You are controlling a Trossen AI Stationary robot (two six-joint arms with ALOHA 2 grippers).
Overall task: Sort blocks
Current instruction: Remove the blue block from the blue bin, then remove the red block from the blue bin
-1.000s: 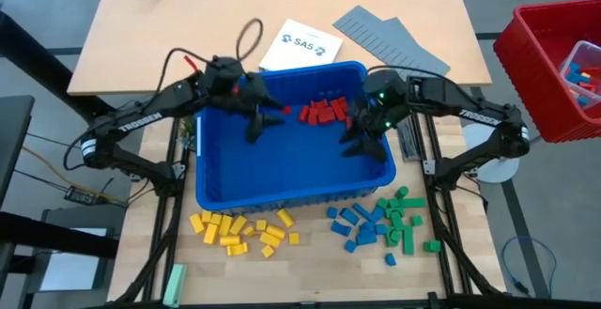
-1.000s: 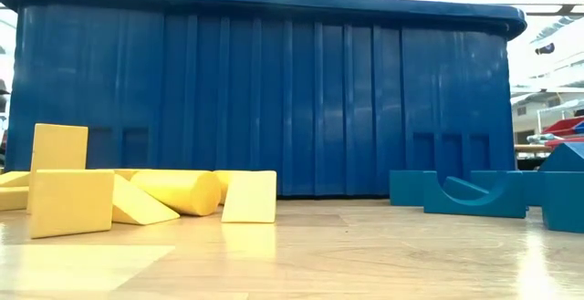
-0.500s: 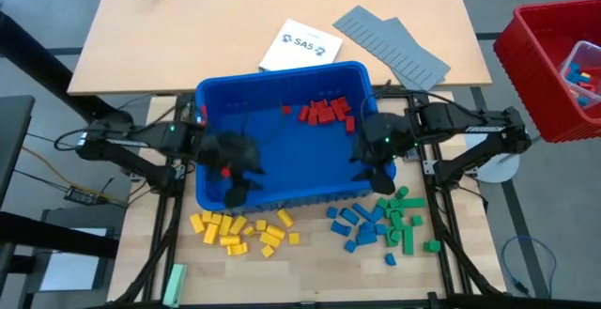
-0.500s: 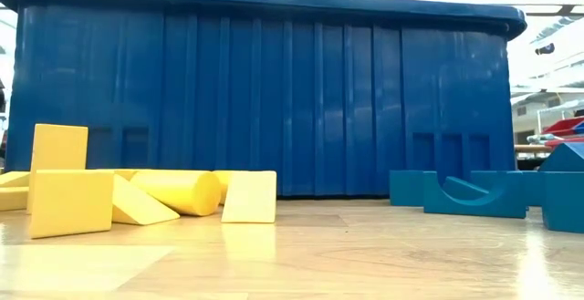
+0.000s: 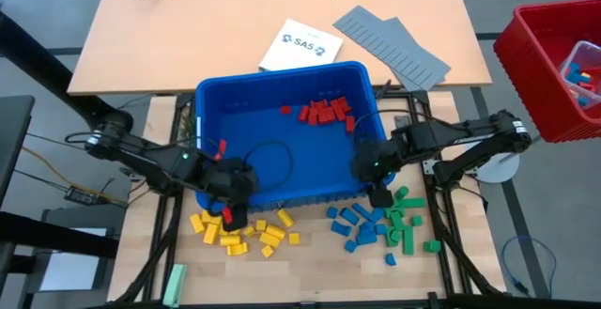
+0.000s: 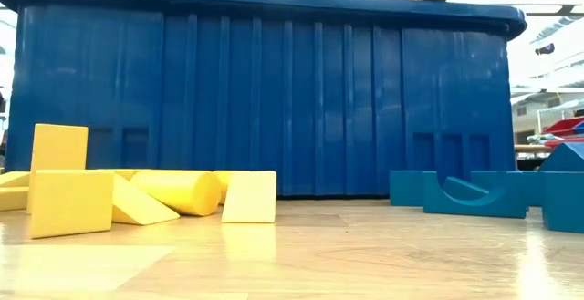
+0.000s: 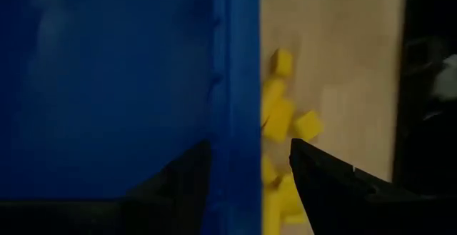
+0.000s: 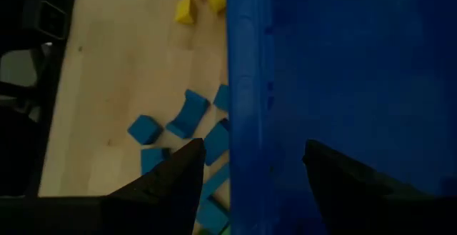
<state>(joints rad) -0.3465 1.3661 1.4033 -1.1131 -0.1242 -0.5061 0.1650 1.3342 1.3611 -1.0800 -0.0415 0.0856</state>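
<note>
Both grippers, left [image 5: 228, 217] and right [image 5: 380, 196], straddle the blue bin's near wall [image 5: 291, 196], jaws open and empty; red blocks [image 5: 324, 114] lie at the far wall, nearer the right.

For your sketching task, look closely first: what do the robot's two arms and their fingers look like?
Both arms, the left arm and the right arm, are slim, black and jointed, with thin black cables looping alongside. The left gripper carries small red parts. The right gripper has a green light nearby. The fingers are dark, flat and tapered.
</note>
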